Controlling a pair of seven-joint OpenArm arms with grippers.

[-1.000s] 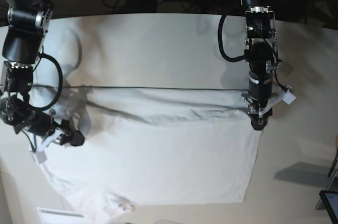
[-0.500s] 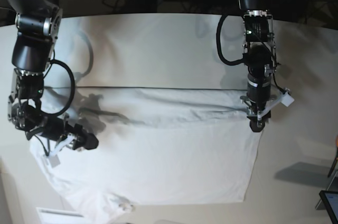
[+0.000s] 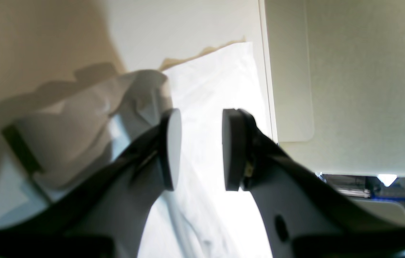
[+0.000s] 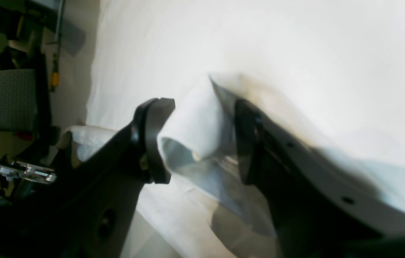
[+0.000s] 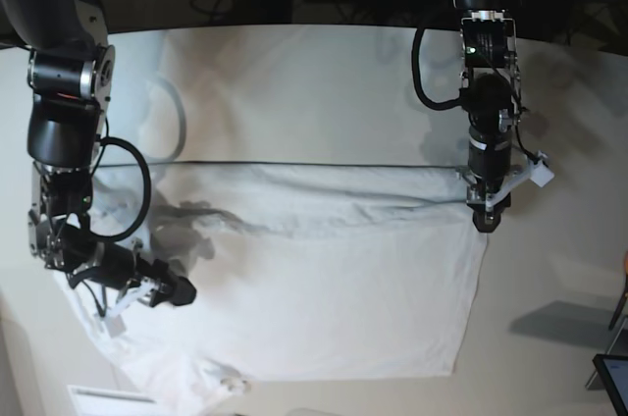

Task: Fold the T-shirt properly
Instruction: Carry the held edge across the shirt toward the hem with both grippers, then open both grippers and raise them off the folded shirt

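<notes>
Folding is mid-step: the T-shirt (image 5: 294, 279) lies spread on the table (image 5: 294, 82), its 9 o'clock edge not yet pinched by the right gripper (image 4: 195, 143), while the left gripper (image 3: 197, 148) at 3 o'clock gapes empty and must next close on cloth.

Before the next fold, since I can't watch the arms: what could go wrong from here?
1. The right gripper, still open, may pinch only a small bunched fold of the T-shirt; it might slip out when pulled.
2. The left gripper stands open with nothing between its pads, so that side would likely lag and the fold skew.
3. Wrinkles near the collar may get folded in.
</notes>
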